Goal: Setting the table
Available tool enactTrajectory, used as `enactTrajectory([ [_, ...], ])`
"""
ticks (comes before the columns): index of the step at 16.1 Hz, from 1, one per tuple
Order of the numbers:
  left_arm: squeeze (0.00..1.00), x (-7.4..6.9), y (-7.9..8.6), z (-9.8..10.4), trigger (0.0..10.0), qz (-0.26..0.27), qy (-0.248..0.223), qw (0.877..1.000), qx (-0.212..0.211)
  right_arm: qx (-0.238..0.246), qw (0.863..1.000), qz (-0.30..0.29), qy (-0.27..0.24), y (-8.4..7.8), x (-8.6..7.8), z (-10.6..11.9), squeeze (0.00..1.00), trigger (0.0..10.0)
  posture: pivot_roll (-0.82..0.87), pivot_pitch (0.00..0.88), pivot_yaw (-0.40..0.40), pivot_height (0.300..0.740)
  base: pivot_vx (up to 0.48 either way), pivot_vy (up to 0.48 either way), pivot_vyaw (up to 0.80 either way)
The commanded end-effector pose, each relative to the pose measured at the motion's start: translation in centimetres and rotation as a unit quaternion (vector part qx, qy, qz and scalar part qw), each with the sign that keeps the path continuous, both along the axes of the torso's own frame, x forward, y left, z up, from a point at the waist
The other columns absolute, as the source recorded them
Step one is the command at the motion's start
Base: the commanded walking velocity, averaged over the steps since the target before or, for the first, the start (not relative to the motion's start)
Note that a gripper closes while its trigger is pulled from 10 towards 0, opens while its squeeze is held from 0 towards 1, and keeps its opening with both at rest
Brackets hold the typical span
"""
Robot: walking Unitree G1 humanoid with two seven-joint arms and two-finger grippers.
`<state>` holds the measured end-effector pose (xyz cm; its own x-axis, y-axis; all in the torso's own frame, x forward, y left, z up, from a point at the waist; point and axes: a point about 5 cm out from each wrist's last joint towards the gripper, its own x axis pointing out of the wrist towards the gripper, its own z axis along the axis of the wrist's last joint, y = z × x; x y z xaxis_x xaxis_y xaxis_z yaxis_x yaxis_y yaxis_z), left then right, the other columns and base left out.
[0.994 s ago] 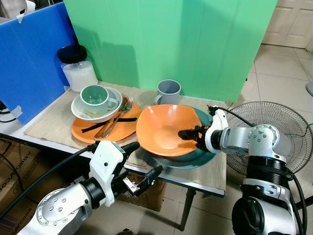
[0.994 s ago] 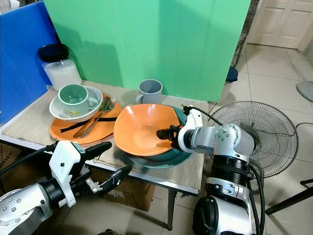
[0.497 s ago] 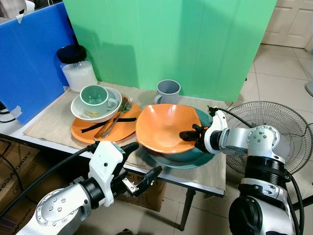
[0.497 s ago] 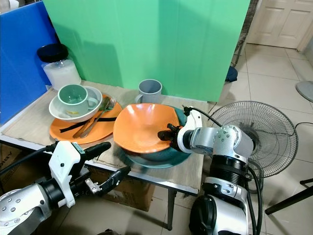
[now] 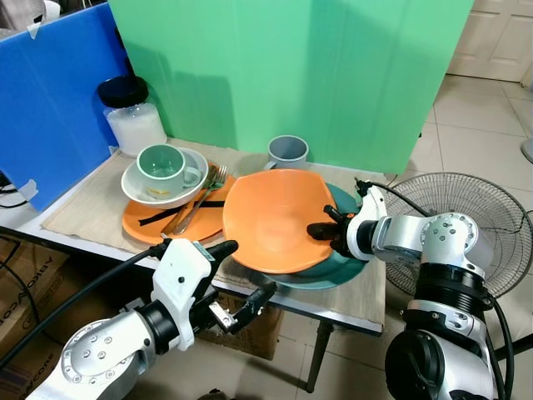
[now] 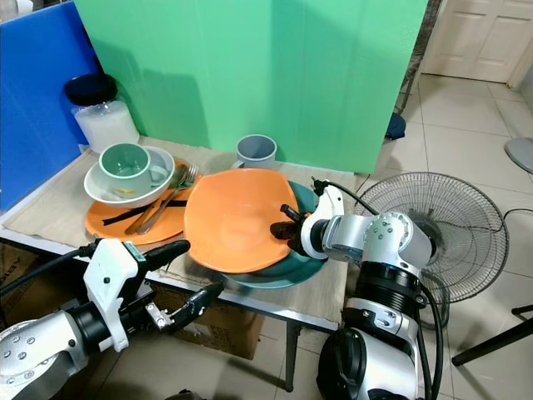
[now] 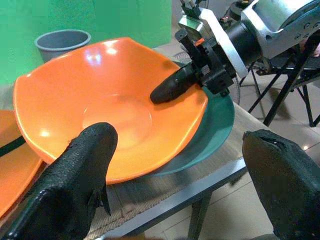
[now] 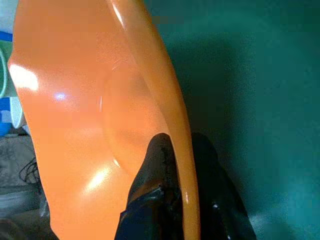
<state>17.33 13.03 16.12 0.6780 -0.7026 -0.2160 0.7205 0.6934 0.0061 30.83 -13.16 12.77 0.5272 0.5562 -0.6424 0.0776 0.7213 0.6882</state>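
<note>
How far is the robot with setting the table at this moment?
Little looks done: the cup, white bowl and fork are stacked on the orange plate. In hand: the right gripper pinches the orange bowl's rim, tilting it above the teal plate. Left gripper waits open near the table edge. Left: laying everything out.

Orange bowl [image 7: 100,110]: smooth, glossy, plastic-looking. Teal plate [image 7: 215,125]: smooth, satin finish. Table mat [image 5: 92,212]: coarse woven cloth. Fork [image 5: 200,200]: shiny metal. Left gripper fingers [image 7: 75,180]: rough matt black rubber.
</note>
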Motion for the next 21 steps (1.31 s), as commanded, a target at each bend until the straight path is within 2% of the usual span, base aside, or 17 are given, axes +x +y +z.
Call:
enactTrajectory([
  [1,0.0,0.0,0.1,0.2,10.0,-0.002,-0.007,1.0,0.006,0.007,1.0,0.001,-0.015,0.0,0.3,1.0,0.0,0.0,-0.03,0.0,0.032,0.74,0.0,0.0,0.0],
  [3,0.0,0.0,0.1,0.3,10.0,-0.002,-0.009,1.0,0.006,0.015,1.0,-0.005,-0.026,-0.7,0.1,1.7,0.0,0.0,-0.03,0.0,0.038,0.74,0.0,0.0,0.0],
  [5,0.0,0.1,0.1,0.8,10.0,0.006,-0.023,1.0,-0.004,0.049,0.996,-0.034,-0.069,-2.2,-0.1,3.4,0.0,0.0,-0.03,0.0,0.046,0.74,0.0,0.0,0.0],
  [6,0.0,0.3,0.1,1.2,10.0,0.014,-0.034,0.999,-0.012,0.058,0.991,-0.041,-0.112,-3.0,-0.3,4.7,0.0,0.0,-0.04,0.0,0.049,0.74,0.0,0.0,0.0],
  [7,0.0,0.6,0.2,1.7,10.0,0.026,-0.047,0.998,-0.019,0.056,0.981,-0.05,-0.177,-3.7,-0.7,6.4,0.0,0.0,-0.05,0.0,0.058,0.74,0.0,0.0,0.0],
  [8,0.0,1.0,0.2,2.2,10.0,0.045,-0.066,0.997,-0.025,0.012,0.963,-0.037,-0.265,-4.5,-1.7,8.2,0.0,10.0,-0.06,0.0,0.07,0.74,0.0,0.0,0.0],
  [10,0.0,1.5,0.0,2.2,10.0,0.078,-0.09,0.993,-0.017,-0.032,0.945,-0.033,-0.324,-5.1,-2.8,9.3,0.0,10.0,-0.08,0.0,0.085,0.74,0.0,0.0,0.0],
  [11,0.0,1.9,-0.1,2.0,10.0,0.112,-0.097,0.989,-0.011,-0.055,0.926,-0.038,-0.371,-5.5,-3.4,9.9,0.0,10.0,-0.08,0.0,0.094,0.74,0.0,0.0,0.0],
  [13,0.0,2.3,-0.3,2.1,10.0,0.147,-0.112,0.983,-0.012,-0.071,0.91,-0.067,-0.403,-5.9,-4.4,10.2,0.0,10.0,-0.09,0.0,0.102,0.74,0.0,0.0,0.0],
  [16,0.0,2.6,-0.6,2.1,10.0,0.177,-0.133,0.975,-0.002,-0.056,0.901,-0.122,-0.413,-6.6,-5.3,9.9,0.0,10.0,-0.1,0.0,0.103,0.74,0.0,0.0,-0.74],
  [19,0.0,3.0,-0.7,1.4,10.0,0.209,-0.151,0.965,0.037,-0.085,0.882,-0.141,-0.441,-6.9,-6.1,8.9,0.0,10.0,-0.1,0.0,0.098,0.74,0.0,0.0,-0.75],
  [20,0.0,3.1,-0.4,1.3,10.0,0.227,-0.153,0.961,0.04,-0.094,0.88,-0.14,-0.443,-6.8,-6.2,8.7,0.0,10.0,-0.1,0.0,0.097,0.74,0.0,0.0,-0.75],
  [21,0.0,3.1,-0.2,1.1,10.0,0.248,-0.147,0.957,0.038,-0.08,0.883,-0.16,-0.434,-7.1,-6.3,8.3,0.0,10.0,-0.1,0.0,0.093,0.74,0.0,0.0,-0.76],
])
